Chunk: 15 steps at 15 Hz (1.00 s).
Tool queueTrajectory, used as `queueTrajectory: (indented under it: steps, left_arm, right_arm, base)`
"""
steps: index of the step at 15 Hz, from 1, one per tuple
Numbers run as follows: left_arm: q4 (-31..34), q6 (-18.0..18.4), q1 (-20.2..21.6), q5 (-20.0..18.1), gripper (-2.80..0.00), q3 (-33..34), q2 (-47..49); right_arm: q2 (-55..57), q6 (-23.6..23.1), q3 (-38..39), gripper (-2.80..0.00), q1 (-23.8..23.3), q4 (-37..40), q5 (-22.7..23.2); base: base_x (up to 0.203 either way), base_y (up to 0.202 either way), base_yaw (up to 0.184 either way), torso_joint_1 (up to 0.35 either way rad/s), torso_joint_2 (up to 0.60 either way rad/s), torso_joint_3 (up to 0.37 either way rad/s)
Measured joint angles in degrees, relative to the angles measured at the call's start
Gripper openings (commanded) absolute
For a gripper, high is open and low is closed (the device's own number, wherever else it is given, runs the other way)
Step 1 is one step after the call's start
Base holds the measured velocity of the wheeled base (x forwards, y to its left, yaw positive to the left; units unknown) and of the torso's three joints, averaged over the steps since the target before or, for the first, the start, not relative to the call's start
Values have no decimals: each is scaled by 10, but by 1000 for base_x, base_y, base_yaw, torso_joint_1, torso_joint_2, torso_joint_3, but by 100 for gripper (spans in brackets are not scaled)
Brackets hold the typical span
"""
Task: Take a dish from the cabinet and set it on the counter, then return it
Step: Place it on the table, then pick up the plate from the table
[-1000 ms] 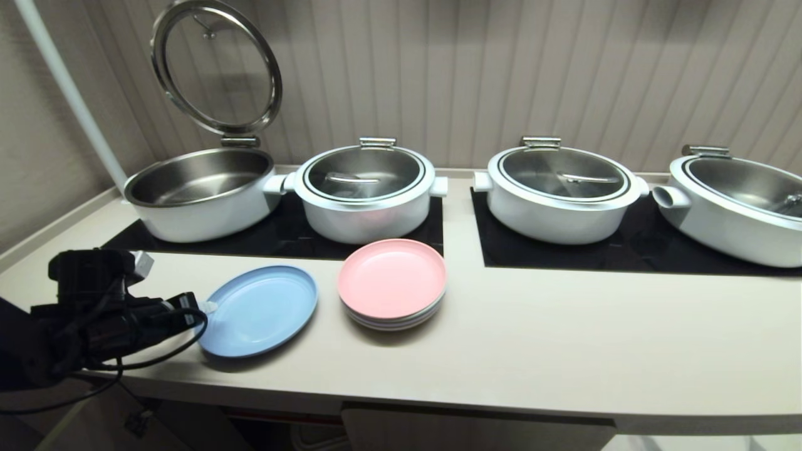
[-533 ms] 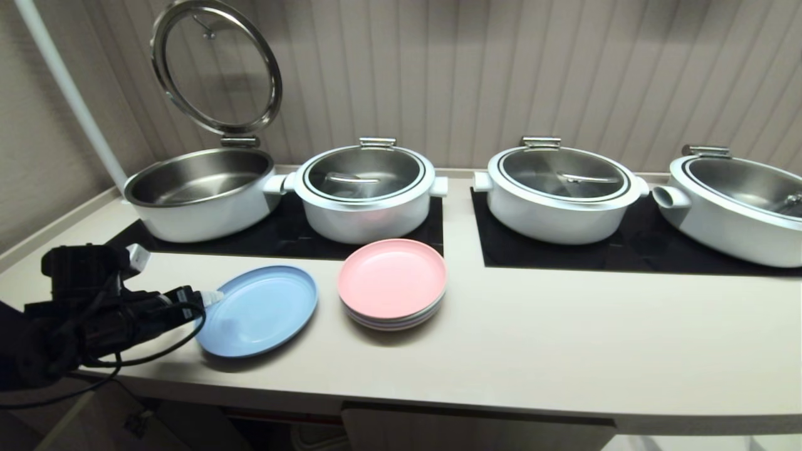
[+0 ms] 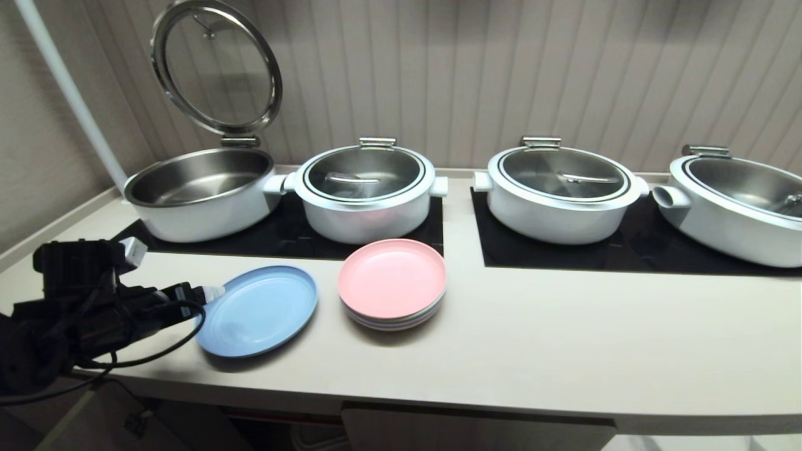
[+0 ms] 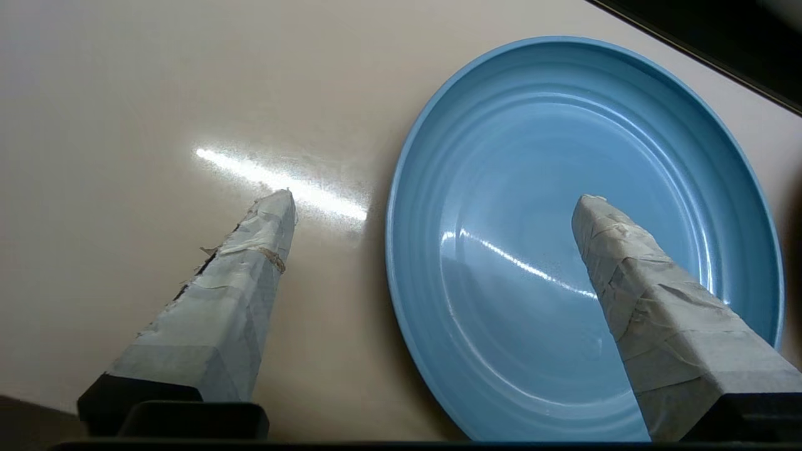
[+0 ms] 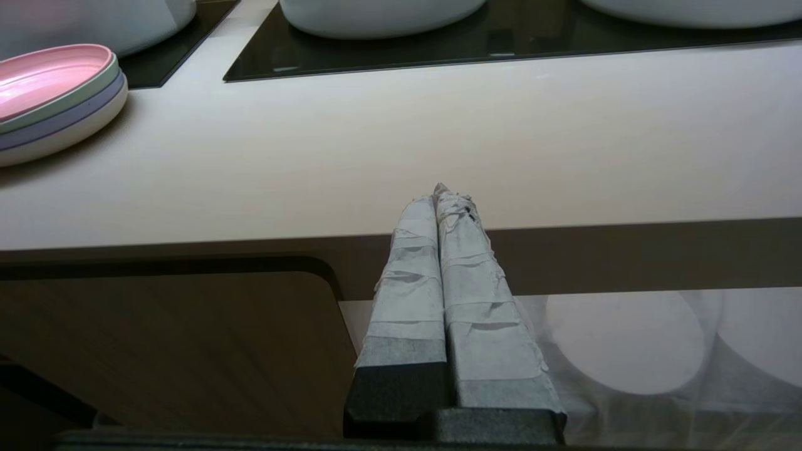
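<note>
The light-blue dish [image 3: 260,310] [image 4: 564,156] lies flat on the cream counter [image 3: 532,351] [image 4: 125,94] near its front left. My left gripper [image 3: 210,293] [image 4: 433,202] is open at the dish's left rim. One taped finger [image 4: 633,269] hangs over the dish's inside, the other [image 4: 250,263] over bare counter, and neither touches the dish. My right gripper [image 5: 442,191] is shut on nothing, parked low in front of the counter's edge beside a cabinet door [image 5: 156,351].
A pink-topped stack of plates [image 3: 391,282] [image 5: 50,94] sits just right of the dish. Behind stand an open pot [image 3: 200,194] with raised lid [image 3: 216,66] and covered pots [image 3: 366,191] [image 3: 561,191] [image 3: 739,200] on black cooktop panels [image 3: 626,250].
My left gripper has opened and let go of the dish's left rim, and the arm has risen a little. The dish stays where it was.
</note>
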Motion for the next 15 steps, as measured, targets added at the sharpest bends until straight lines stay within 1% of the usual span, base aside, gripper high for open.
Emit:
queueTrajectory:
  steps: [4, 5, 6, 9, 12, 15]
  left_arm:
    - [2, 0, -12, 7, 0, 17, -27]
    - [2, 1, -16, 9, -116, 21, -36]
    - [2, 5, -21, 12, -280, 25, -47]
    - [0, 23, -46, 27, -280, 46, -75]
    - [-1, 23, -65, 47, -280, 50, -100]
    - [3, 22, -71, 51, -280, 59, -135]
  right_arm:
    - [0, 0, 0, -280, 0, 0, 0]
    - [0, 0, 0, -280, 0, 0, 0]
    - [0, 0, 0, -280, 0, 0, 0]
    - [0, 0, 0, -280, 0, 0, 0]
    - [0, 0, 0, -280, 0, 0, 0]
    - [0, 0, 0, -280, 0, 0, 0]
  base:
    - [0, 0, 0, 0, 0, 0]
    - [0, 0, 0, 0, 0, 0]
    - [0, 0, 0, 0, 0, 0]
    - [0, 0, 0, 0, 0, 0]
    - [0, 0, 0, 0, 0, 0]
    - [0, 0, 0, 0, 0, 0]
